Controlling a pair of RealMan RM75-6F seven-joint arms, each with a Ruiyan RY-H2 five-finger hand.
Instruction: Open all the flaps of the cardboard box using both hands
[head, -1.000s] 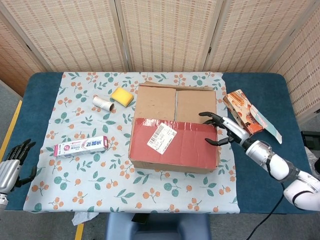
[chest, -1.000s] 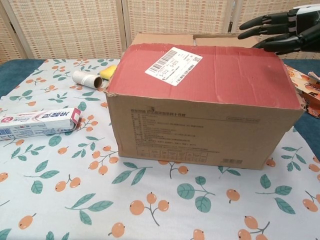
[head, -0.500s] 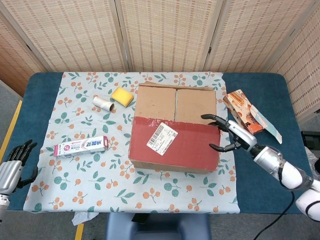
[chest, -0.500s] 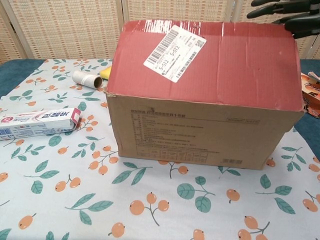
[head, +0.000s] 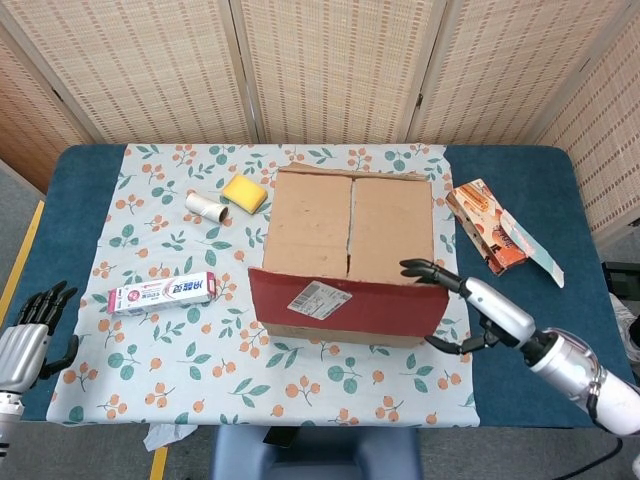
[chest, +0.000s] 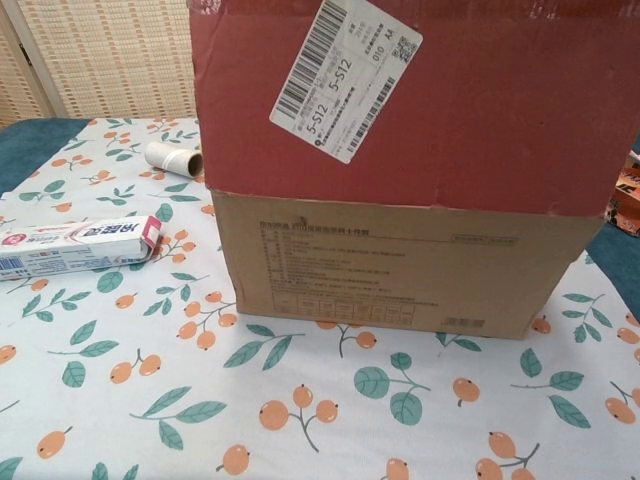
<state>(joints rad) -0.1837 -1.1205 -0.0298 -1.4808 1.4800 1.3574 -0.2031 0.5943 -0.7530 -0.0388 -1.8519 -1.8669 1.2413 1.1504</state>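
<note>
The cardboard box (head: 350, 235) stands in the middle of the floral cloth. Its near red-taped flap (head: 340, 300) is lifted and stands almost upright along the front edge; in the chest view this flap (chest: 450, 100) fills the top, with a white barcode label (chest: 345, 75) on it. The other brown top flaps lie flat, meeting at a middle seam. My right hand (head: 478, 312) is at the flap's right end, fingers spread, its fingertips (head: 418, 269) touching the flap's top corner. My left hand (head: 27, 338) hangs open at the table's near left edge, far from the box.
A toothpaste carton (head: 163, 293) lies left of the box. A cardboard roll (head: 207, 207) and a yellow sponge (head: 244, 192) sit at the back left. An orange packet (head: 488, 225) lies right of the box on the blue table (head: 520, 170).
The red flap has swung up from lying flat to nearly upright, toward me. My right hand moved nearer and higher with the flap's right end. The left hand barely moved.
</note>
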